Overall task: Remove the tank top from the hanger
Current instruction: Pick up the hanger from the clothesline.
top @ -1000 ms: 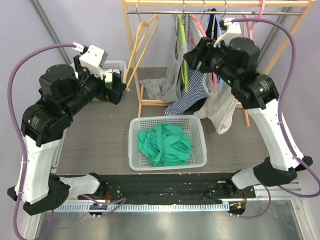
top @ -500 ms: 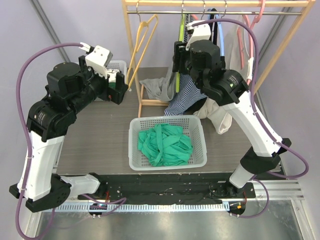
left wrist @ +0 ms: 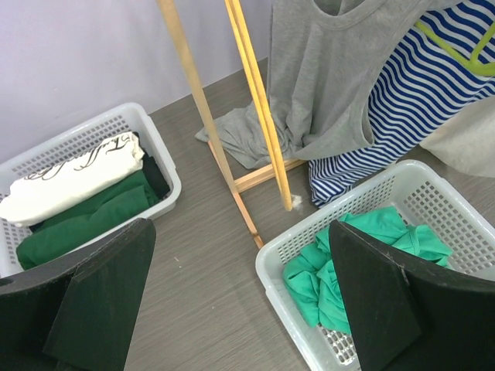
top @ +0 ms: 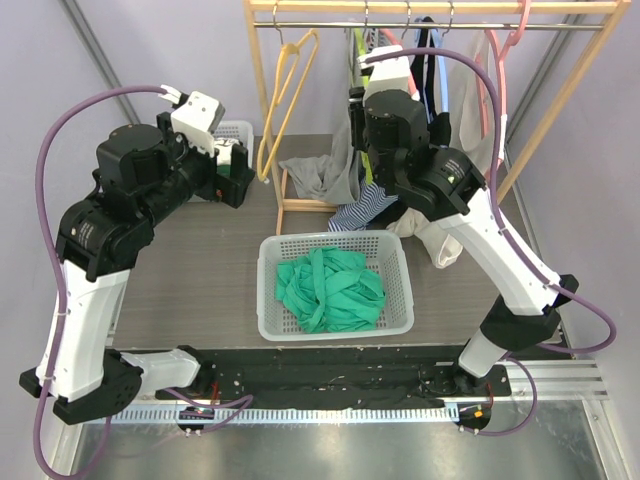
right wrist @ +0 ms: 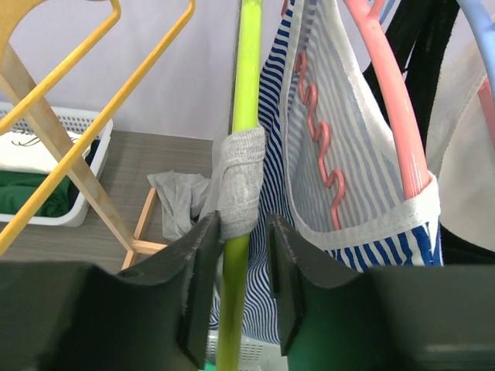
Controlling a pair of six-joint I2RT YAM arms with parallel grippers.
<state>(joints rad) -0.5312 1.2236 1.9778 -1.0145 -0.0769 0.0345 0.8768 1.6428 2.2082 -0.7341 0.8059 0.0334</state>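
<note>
The grey tank top (top: 330,170) hangs from a lime-green hanger (top: 358,50) on the rack, its lower part pooled on the rack's base. In the right wrist view one grey strap (right wrist: 241,182) wraps the green hanger's arm (right wrist: 247,69). My right gripper (right wrist: 241,232) straddles that strap and hanger arm; the left finger touches the strap, and a narrow gap shows at the right finger. From above, the right gripper (top: 356,108) is high at the rail. My left gripper (top: 240,175) hovers wide open left of the rack; the left wrist view shows the tank top (left wrist: 325,85) ahead of it.
A white basket (top: 268,290) holds green garments at the table's middle. A second basket (left wrist: 155,147) with folded clothes stands at the back left. A bare yellow hanger (top: 285,90), a blue-striped top (top: 365,205) on a pink hanger (right wrist: 387,85) and a cream garment (top: 440,235) crowd the wooden rack (top: 262,100).
My right arm has turned at the green hanger, and its jaws have narrowed around the grey strap. The left arm has barely moved.
</note>
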